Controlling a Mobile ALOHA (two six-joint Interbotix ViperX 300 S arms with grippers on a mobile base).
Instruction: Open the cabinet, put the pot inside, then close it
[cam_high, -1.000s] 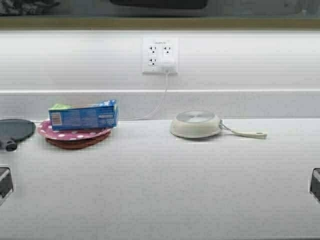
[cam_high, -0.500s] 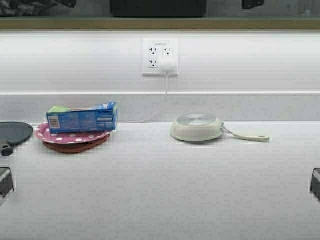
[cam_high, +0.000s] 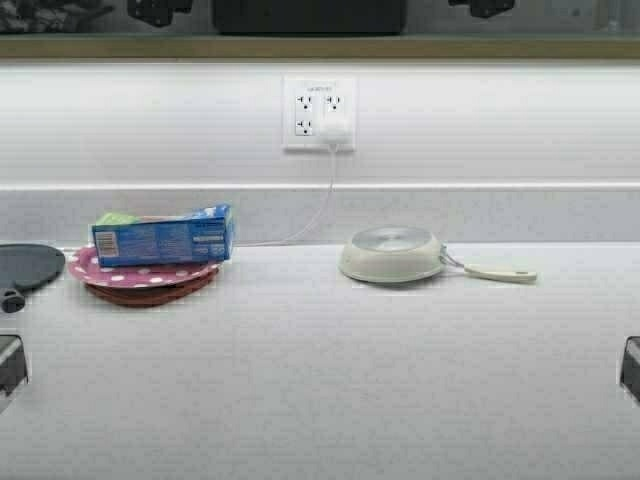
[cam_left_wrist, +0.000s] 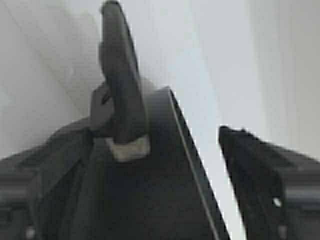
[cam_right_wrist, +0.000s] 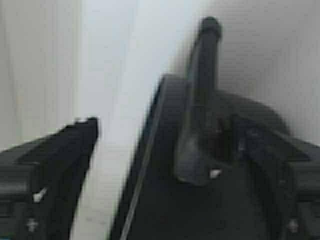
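Pot (cam_high: 310, 15) lower; left tool (cam_high: 160, 10), right tool (cam_high: 482, 7) lower.

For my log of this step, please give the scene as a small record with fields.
pot: at top, above the tan lower edge of the cabinet
left end effector: open, one loop handle between its fingers
right end effector: open, other loop handle between its fingers
counter: cream pan, blue box on dotted plate, dark lid at left
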